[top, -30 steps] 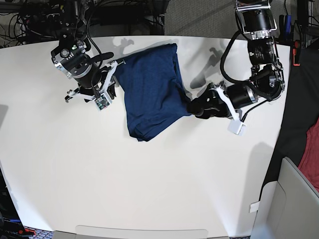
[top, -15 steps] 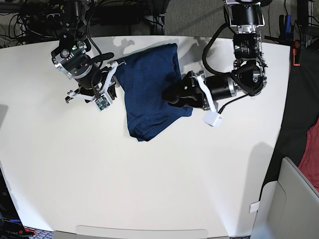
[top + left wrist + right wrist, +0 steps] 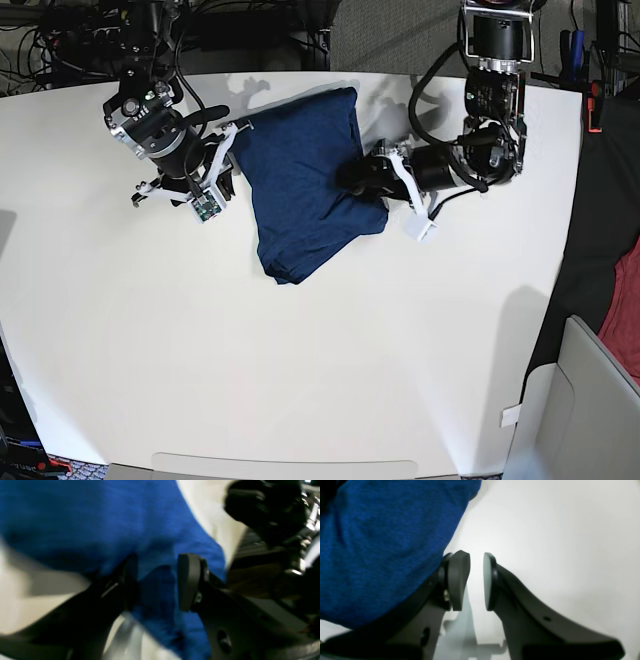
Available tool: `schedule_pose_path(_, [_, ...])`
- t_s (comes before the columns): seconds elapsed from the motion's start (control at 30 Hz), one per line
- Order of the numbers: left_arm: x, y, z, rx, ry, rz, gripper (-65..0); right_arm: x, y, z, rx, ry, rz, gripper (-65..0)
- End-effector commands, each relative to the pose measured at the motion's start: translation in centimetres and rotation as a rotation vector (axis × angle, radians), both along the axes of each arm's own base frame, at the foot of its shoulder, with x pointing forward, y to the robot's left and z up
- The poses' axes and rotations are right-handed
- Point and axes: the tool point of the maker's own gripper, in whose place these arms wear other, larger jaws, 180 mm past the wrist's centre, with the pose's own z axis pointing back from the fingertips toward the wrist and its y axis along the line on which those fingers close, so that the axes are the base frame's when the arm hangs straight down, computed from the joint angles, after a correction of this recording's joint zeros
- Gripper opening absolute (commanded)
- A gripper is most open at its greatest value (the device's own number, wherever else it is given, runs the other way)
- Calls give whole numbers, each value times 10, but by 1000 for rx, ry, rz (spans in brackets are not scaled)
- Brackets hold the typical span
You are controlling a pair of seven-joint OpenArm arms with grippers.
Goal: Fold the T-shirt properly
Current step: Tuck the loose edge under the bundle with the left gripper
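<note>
Left gripper (image 3: 156, 582) is moving part open over the shirt (image 3: 300, 190) edge; right gripper (image 3: 477, 580) is staying narrow, empty. Pinching only one layer risks unfolding it.

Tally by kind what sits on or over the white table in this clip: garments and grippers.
Garments: 1, the T-shirt, dark navy.
Grippers: 2, the left gripper and the right gripper.
Total: 3

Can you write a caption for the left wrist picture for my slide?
Open left gripper reaching over the blue T-shirt on the white table.
</note>
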Motion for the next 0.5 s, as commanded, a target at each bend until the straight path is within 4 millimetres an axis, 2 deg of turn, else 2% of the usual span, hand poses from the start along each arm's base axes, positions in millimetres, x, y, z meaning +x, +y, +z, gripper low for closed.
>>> schedule_pose_path(0.0, [11, 5, 14, -17, -49, 17, -402, 7, 5, 14, 27, -52, 7, -531])
schedule_pose_path(0.23, [27, 35, 26, 15, -96, 77, -402, 7, 6, 14, 29, -53, 10, -531])
schedule_pose_path(0.37, [31, 35, 27, 6, -103, 90, -402, 6, 6, 14, 31, -50, 9, -531])
schedule_pose_path(0.47, [31, 27, 36, -19, -120, 81, -403, 5, 9, 13, 41, -46, 5, -531])
